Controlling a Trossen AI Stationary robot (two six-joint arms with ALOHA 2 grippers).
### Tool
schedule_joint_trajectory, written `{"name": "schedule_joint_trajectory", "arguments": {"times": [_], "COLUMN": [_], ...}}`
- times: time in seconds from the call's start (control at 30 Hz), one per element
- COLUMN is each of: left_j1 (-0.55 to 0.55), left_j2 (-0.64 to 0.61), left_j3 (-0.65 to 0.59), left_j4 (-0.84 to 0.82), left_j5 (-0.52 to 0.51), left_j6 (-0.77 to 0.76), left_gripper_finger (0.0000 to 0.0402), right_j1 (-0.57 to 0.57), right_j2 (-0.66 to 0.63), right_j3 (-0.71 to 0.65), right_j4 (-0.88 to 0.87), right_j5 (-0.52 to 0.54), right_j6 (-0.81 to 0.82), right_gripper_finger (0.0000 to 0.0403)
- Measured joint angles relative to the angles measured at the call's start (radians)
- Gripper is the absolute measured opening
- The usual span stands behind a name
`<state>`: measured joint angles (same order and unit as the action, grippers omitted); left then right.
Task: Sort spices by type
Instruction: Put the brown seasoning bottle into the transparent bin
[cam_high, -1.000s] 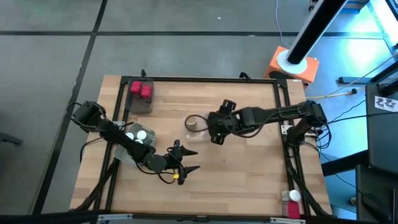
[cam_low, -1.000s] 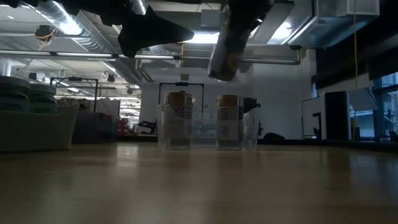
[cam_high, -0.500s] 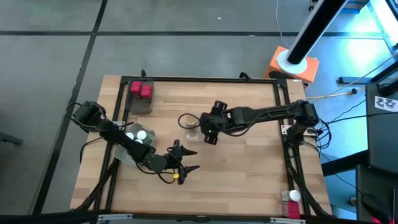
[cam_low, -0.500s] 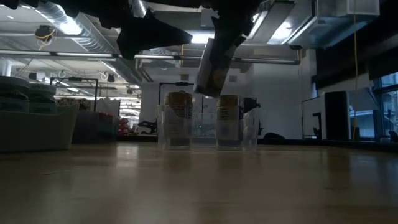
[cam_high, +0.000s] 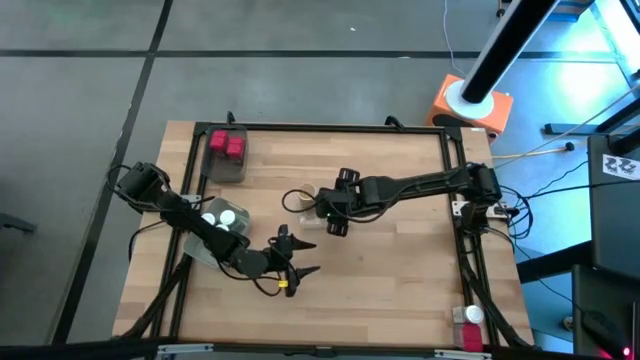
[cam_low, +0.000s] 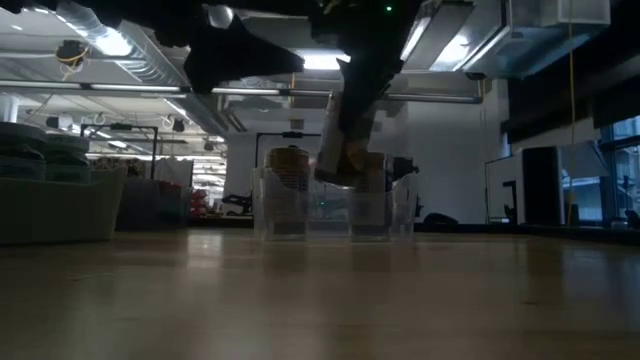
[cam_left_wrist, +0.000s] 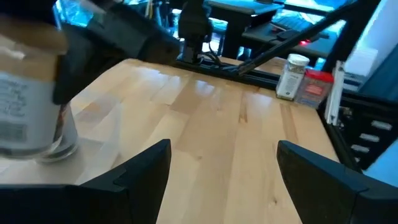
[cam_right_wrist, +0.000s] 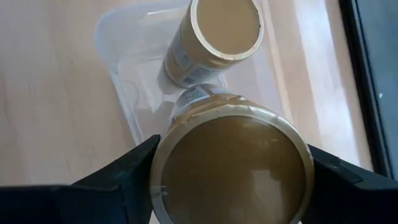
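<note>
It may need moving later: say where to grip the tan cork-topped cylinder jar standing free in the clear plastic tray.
Grip the tan cork-topped cylinder jar round its upper body, just under the flat top, coming straight down from above: it stands upright, and the clear plastic tray's walls fence its lower part.

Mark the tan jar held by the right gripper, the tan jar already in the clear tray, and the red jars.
Held tan cork-topped cylinder jar (cam_right_wrist: 233, 167), right wrist view: its flat top.
Tan cylinder jar standing in clear plastic tray (cam_right_wrist: 224, 22), right wrist view: its top.
Red blocky jars (cam_high: 227, 144), high view: their tops.
</note>
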<state>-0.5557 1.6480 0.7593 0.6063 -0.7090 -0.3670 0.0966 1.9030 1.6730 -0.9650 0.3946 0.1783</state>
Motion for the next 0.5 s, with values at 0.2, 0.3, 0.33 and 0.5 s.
{"name": "schedule_joint_trajectory", "arguments": {"times": [0.2,0.3,0.33,0.5], "left_j1": [-0.052,-0.07,-0.074,-0.075], "left_j2": [-0.023,-0.024,-0.024,-0.024], "left_j3": [0.0,0.0,0.0,0.001], "left_j4": [0.002,0.004,0.001,-0.018], "left_j5": [0.0,0.0,0.0,0.001], "left_j6": [0.066,0.08,0.081,0.067], "left_gripper_finger": [0.0276,0.0276,0.0276,0.0276], "right_j1": [-0.009,-0.013,-0.014,-0.028], "right_j2": [0.0,0.008,0.01,0.01], "right_j3": [-0.002,-0.033,-0.046,-0.122], "right_j4": [0.008,0.069,0.075,0.162], "right_j5": [-0.013,-0.013,-0.014,-0.032], "right_j6": [-0.005,-0.022,-0.025,-0.024], "right_gripper_finger": [0.0284,0.0284,0.0284,0.0284]}}
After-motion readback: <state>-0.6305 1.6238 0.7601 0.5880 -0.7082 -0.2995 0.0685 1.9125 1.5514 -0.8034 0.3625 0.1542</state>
